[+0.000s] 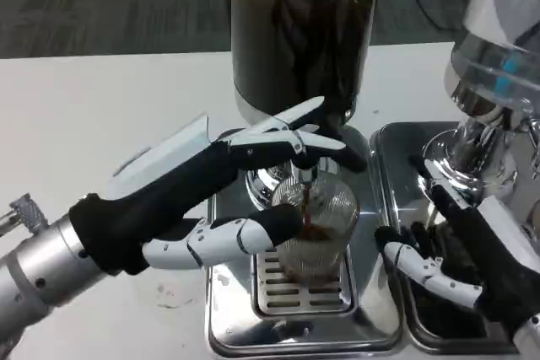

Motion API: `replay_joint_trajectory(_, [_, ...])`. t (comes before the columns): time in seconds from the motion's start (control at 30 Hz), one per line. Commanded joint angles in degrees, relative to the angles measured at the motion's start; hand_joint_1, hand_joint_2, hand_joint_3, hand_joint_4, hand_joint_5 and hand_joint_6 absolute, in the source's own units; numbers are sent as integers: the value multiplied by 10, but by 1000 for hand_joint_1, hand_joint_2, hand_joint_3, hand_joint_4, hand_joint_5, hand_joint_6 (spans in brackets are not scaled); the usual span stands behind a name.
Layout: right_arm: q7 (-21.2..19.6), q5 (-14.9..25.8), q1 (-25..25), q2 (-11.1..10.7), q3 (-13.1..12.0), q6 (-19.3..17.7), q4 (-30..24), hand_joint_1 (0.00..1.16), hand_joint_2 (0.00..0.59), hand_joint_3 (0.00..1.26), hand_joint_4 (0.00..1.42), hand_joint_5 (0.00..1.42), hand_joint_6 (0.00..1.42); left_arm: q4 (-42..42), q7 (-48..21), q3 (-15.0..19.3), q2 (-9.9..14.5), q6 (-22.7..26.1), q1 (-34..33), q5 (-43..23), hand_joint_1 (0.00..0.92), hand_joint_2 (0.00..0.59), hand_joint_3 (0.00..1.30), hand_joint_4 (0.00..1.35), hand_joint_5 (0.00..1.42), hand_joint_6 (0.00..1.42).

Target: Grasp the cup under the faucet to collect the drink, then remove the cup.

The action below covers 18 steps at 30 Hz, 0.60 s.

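My left hand [245, 191] reaches in from the lower left, upper fingers stretched forward, thumb curled below. My right hand [456, 250] hangs low at right, fingers loosely spread, holding nothing.

The left forearm [34, 267] is a ribbed silver cylinder with a knurled metal knob at its side. A black cuff joins it to the left robot hand [228, 187], which has a flat white back and fingers in white segments with black tips. The right robot hand [456, 250] shows black with white-segmented fingers.
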Motion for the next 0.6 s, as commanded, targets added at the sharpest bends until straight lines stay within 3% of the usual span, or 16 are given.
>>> replay_joint_trajectory(0.03, [29, 37, -10, 2, -5, -10, -9, 521, 202, 0, 0, 0, 32, -13, -11, -6, 12, 2, 7, 5, 0, 252, 331, 33, 194, 88])
replay_joint_trajectory(0.1, [38, 48, -10, 1, -6, -16, -11, 532, 188, 0, 0, 0, 33, -15, -11, -5, 12, 2, 6, 3, 0, 253, 332, 35, 194, 89])
replay_joint_trajectory(0.3, [48, 24, -18, -4, 8, 5, -17, 625, 161, 0, 0, 0, 0, -22, -11, -4, 14, 9, 11, -3, 0, 255, 345, 47, 204, 90])
replay_joint_trajectory(0.6, [63, 26, -20, 3, 24, 5, -20, 645, 155, 0, 0, 0, 0, -39, -7, 1, 18, 24, 25, -4, 0, 257, 355, 55, 205, 90])
